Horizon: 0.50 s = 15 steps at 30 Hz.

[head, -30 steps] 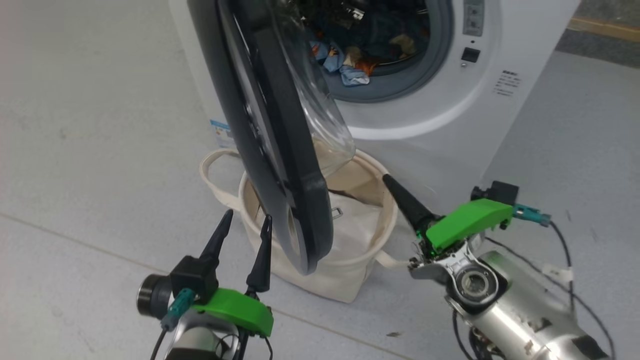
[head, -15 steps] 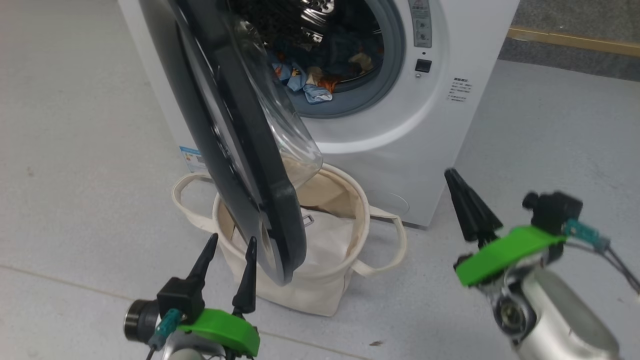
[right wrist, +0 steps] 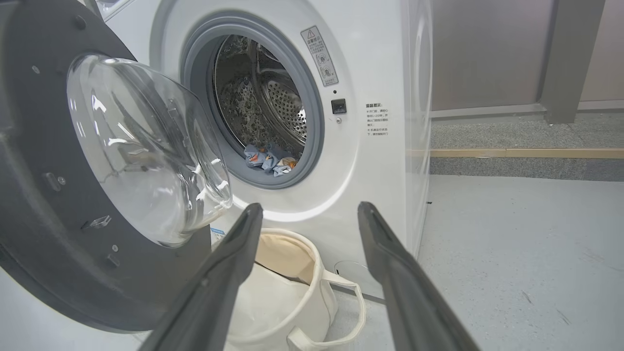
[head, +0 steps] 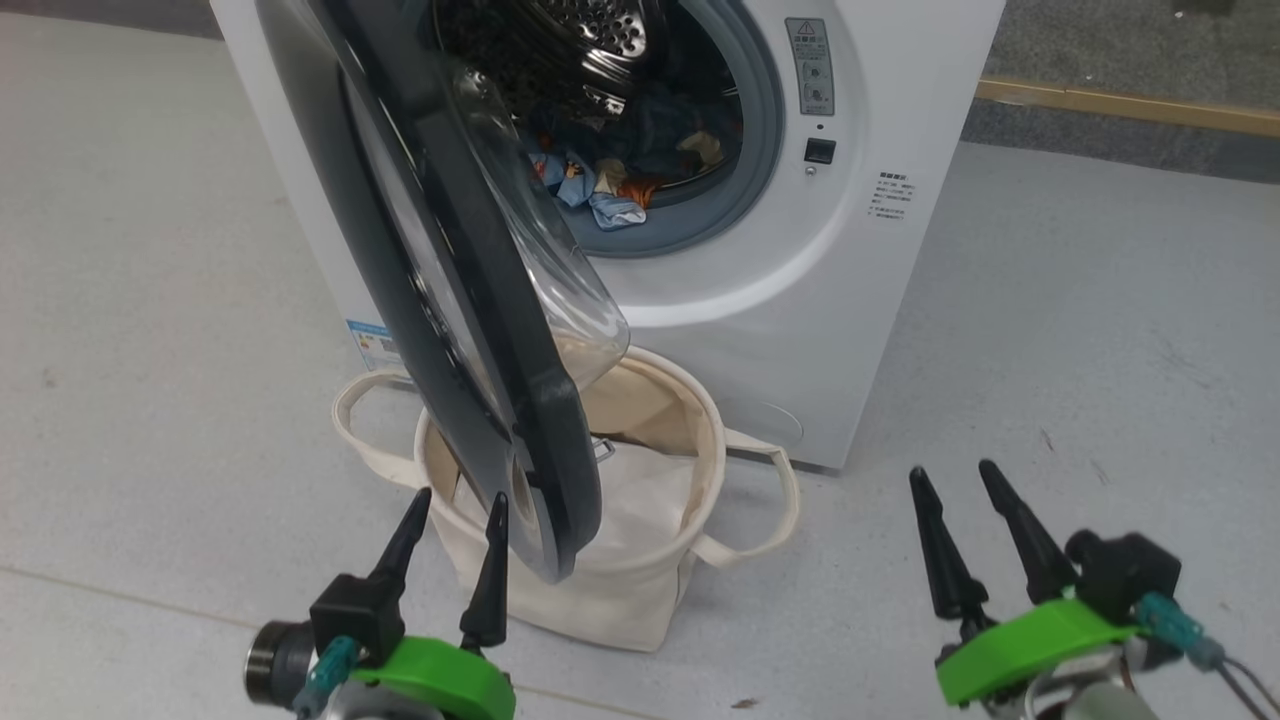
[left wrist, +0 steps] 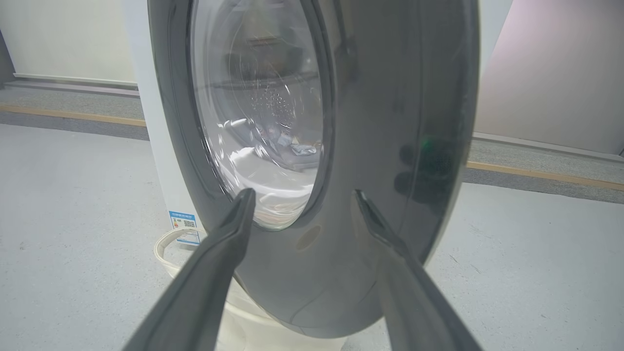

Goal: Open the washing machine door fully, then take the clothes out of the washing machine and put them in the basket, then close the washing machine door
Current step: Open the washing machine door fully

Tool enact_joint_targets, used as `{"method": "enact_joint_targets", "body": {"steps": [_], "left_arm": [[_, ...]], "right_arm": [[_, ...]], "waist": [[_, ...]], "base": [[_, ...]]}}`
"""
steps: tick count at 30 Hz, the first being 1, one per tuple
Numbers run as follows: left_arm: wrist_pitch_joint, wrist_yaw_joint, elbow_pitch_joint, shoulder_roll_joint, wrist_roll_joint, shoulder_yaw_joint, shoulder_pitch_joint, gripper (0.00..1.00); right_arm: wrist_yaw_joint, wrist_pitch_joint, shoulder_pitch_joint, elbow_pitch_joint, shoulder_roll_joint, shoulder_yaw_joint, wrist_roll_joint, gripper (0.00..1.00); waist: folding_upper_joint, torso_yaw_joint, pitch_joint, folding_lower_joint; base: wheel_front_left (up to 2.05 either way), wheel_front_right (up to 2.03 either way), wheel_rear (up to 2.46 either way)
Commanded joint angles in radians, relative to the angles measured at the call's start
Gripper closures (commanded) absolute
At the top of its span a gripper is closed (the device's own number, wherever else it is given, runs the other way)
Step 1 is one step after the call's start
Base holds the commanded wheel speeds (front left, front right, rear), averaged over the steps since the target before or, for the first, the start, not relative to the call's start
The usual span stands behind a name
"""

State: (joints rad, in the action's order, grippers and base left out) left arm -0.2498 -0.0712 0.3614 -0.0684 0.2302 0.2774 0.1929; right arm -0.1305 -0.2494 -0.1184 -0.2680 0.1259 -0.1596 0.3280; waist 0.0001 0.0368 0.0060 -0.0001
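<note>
Your right gripper (head: pixel 952 478) is spread wide and empty, low and to the right of the basket (head: pixel 610 600). Your left gripper (head: pixel 460 500), equally wide, sits just short of the lower edge of the washing machine door (head: pixel 450 300). The clothes (head: pixel 598 195) should be light, limp and likely to trail, so pinch a raised fold of the bunch. They lie at the front lip of the drum (head: pixel 590 30) in the washing machine (head: pixel 800 300), well above and ahead-left of the right gripper, behind the door's glass bulge.

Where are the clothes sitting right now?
In the head view, the clothes lie low in the drum of the washing machine, just behind the grey gasket, right of the open washing machine door and above the basket.
</note>
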Motion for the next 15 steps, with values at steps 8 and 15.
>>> {"method": "enact_joint_targets", "body": {"steps": [8, 15], "left_arm": [[-0.012, 0.001, -0.021, -0.016, -0.011, -0.039, 0.002, 0.0], [-0.012, -0.002, -0.027, -0.02, -0.017, -0.043, -0.001, 0.0]], "right_arm": [[0.0, -0.012, 0.028, 0.032, -0.042, 0.014, -0.042, 0.0], [0.0, -0.012, 0.033, 0.039, -0.06, 0.017, -0.032, 0.0]], "waist": [[-0.0001, -0.001, -0.01, 0.0001], [-0.0001, 0.006, -0.015, 0.0001]], "base": [[0.0, 0.0, 0.0], [0.0, 0.0, 0.0]]}}
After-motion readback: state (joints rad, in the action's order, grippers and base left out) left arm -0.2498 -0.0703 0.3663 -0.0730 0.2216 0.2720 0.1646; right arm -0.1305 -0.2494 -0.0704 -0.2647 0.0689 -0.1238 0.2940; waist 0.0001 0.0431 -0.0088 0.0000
